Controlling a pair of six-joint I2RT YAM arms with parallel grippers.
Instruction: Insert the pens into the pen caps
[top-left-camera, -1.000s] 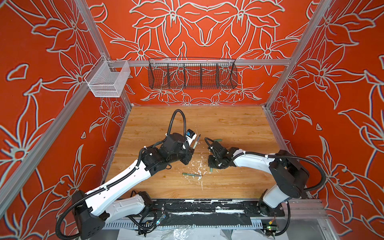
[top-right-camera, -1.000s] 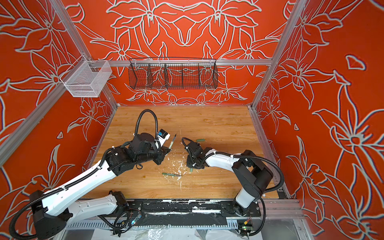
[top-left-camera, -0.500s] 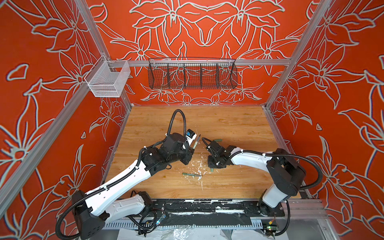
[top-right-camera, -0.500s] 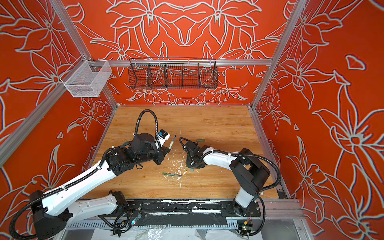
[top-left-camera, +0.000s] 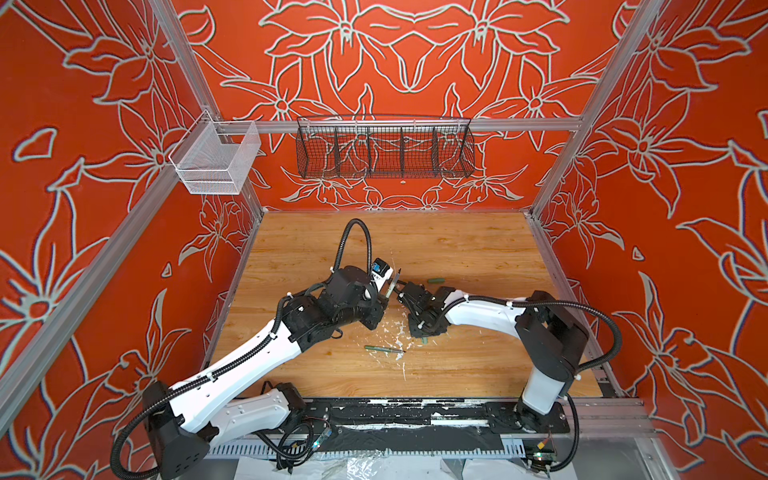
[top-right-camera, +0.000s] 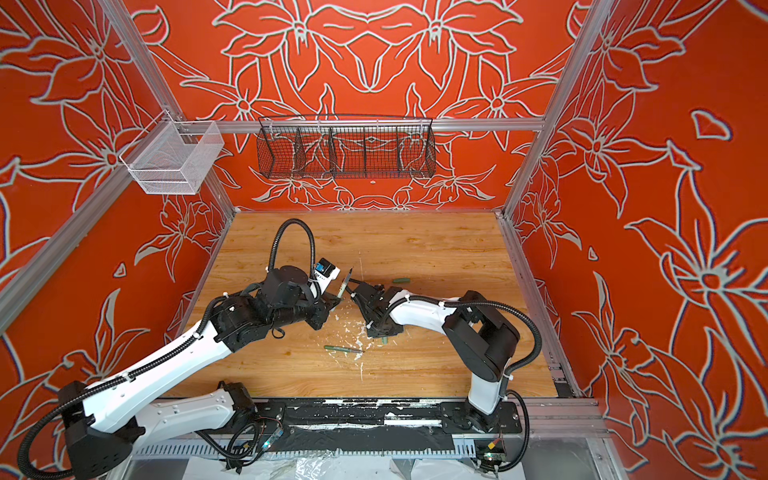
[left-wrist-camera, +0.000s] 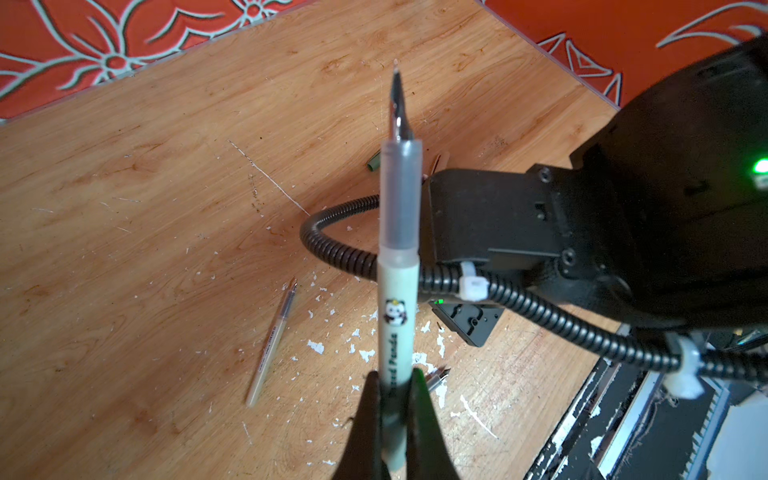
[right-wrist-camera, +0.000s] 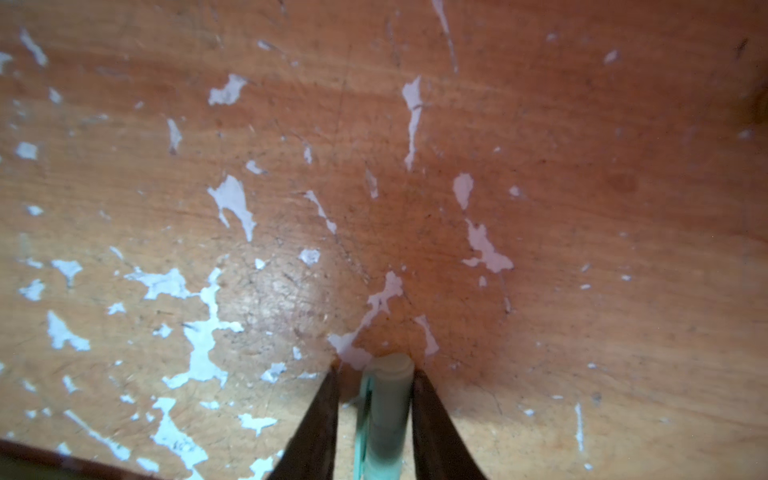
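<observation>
— What's lying around them?
— White paint flecks (right-wrist-camera: 232, 203) on the wooden tabletop (left-wrist-camera: 166, 166), a dark green pen (top-left-camera: 384, 349) lying flat, and a black ribbed cable (left-wrist-camera: 332, 249) behind the raised one.
— And the jaws?
— The left jaws clamp a pale green panda-printed pen (left-wrist-camera: 397, 291), grey tip up. The right jaws stand slightly apart around a stubby light green cap (right-wrist-camera: 388, 407) down at the tabletop.

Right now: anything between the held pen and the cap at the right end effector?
Yes. The right arm's wrist and cable sit between the pale green pen, gripped by the left end effector, and the light green cap down at the table.
</observation>
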